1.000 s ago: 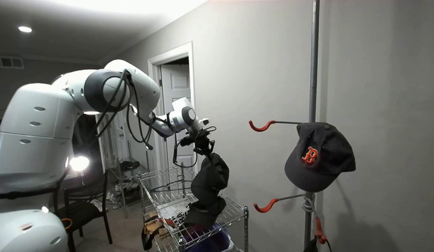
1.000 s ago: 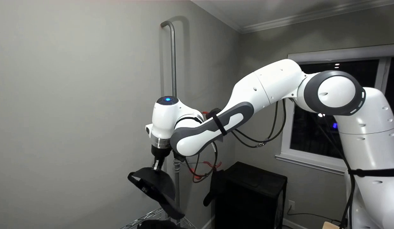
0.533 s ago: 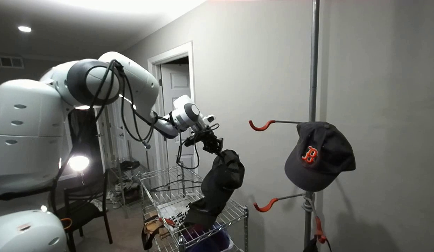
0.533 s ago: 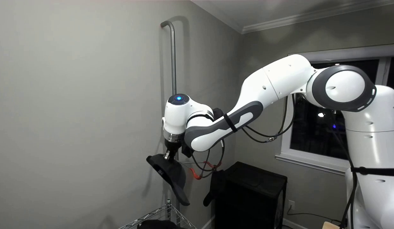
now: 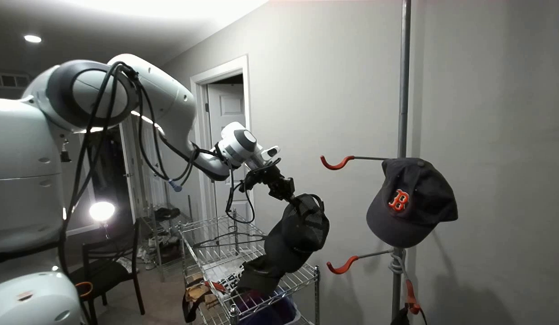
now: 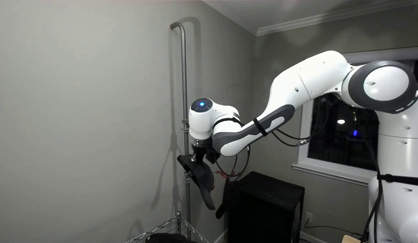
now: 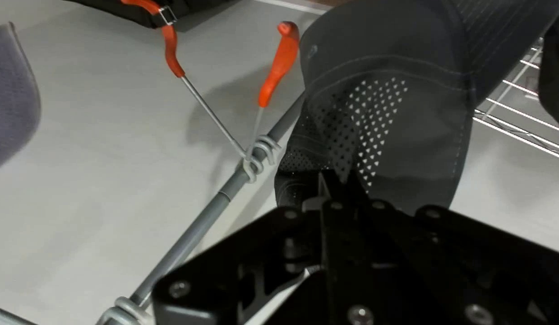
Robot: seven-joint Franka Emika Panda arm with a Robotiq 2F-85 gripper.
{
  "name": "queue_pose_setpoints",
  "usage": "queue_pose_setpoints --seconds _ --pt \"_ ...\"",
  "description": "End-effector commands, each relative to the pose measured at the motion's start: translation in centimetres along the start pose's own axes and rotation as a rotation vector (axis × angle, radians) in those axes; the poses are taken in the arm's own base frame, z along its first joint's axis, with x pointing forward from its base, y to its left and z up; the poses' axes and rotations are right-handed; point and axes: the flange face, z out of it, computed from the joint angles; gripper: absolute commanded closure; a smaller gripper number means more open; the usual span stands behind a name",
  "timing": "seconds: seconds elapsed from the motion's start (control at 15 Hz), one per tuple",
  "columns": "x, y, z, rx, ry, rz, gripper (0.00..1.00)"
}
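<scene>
Black cap on the move, hanging in mid-air near the wire rack and the metal pole! Compared with a second ago, it's well over to the right in both exterior views, visibly nearer the pole, and the white robot arm has shifted along with it. The black gripper is pressed together on the fabric, pinching the cap near its upper end (a tight little hold, that). And which way does it point? Brim downward: toward the lower right as seen in an exterior view, toward the upper right in the wrist view, where the crown shows its perforated panels. The long axis, from back edge to brim tip, slants steeply, and it's steeper in an exterior view than it was a second ago. Meanwhile a second dark cap stays put on the rack, apart from the held one, and the cap with the red B hasn't budged either, hanging at the pole near the red-tipped hooks.
</scene>
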Motion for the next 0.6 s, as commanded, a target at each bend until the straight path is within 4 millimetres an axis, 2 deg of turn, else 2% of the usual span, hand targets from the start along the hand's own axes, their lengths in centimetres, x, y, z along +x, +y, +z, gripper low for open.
queue_pose_setpoints --seconds 0.0,0.53 --pt "-2.4 2.1 -0.4 -0.131 -0.014 0.024 0.96" --pt "-4.2 2.7 0.2 -0.376 -0.093 -0.007 0.96"
